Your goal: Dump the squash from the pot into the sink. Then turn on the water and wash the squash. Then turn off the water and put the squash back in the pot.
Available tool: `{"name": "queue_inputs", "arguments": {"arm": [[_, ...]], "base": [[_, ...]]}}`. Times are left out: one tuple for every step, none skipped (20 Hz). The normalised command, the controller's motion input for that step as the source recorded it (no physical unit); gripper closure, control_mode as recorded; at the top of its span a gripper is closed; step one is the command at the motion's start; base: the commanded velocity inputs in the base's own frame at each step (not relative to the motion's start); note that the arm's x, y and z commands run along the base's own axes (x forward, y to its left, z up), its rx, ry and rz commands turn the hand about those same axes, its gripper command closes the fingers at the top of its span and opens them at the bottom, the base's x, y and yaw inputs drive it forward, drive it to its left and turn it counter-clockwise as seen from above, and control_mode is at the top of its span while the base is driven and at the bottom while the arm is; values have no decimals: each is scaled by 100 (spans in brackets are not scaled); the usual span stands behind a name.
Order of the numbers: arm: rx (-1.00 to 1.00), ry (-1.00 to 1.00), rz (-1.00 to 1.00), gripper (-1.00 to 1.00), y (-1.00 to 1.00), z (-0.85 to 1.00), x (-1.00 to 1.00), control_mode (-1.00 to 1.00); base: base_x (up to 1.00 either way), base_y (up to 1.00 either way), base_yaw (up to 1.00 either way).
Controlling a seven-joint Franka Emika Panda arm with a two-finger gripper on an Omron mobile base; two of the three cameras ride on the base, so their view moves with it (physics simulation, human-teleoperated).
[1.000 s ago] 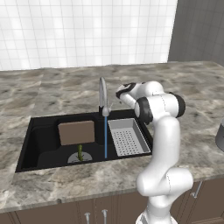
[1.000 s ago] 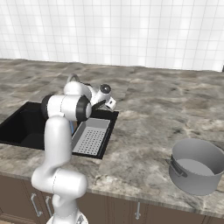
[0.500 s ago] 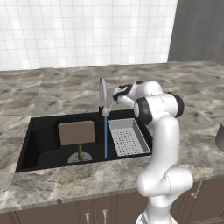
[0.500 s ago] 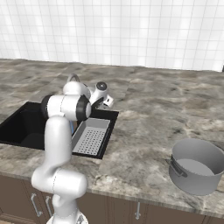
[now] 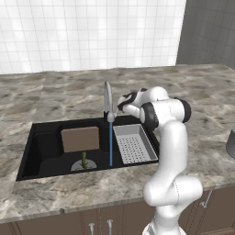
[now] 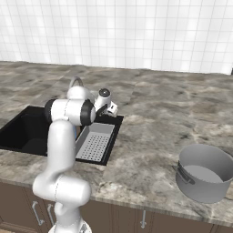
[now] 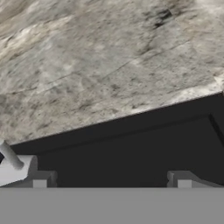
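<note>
The small yellow-green squash stands on the round drain in the black sink, left of a blue water stream running from the faucet. My gripper hovers open just right of the faucet's neck, above the sink's back edge, holding nothing. In the right base view the gripper sits over the sink's far right corner. The hand view shows my fingertips wide apart over the sink's dark wall, with a grey faucet lever at the left. The grey metal pot stands far right on the counter.
A grey perforated strainer tray fills the sink's right part, under my arm. A brown block leans at the basin's back left. Marbled counter lies between sink and pot, and a tiled wall rises behind.
My gripper has shifted slightly left and down, closer to the faucet. The water keeps running and the squash has not moved.
</note>
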Motion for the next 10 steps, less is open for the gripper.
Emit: {"name": "queue_inputs", "arguments": {"arm": [[-2,0,0,-100,0,-17,0,-100],[-1,0,0,-100,0,-15,0,-100],[-1,0,1,-100,0,-14,0,-100],[0,0,1,-100,0,-11,0,-100],[0,0,1,-100,0,-8,1,-100],[0,0,1,-100,0,-6,1,-100],[0,0,1,-100,0,-6,4,-100],[0,0,1,-100,0,-5,3,-100],[0,0,1,-100,0,-5,3,-100],[0,0,1,-100,0,-9,5,-100]], "base": [[0,0,0],[0,0,0],[0,0,0],[0,0,0],[0,0,0],[0,0,0],[0,0,0],[0,0,0],[0,0,0],[0,0,0]]}}
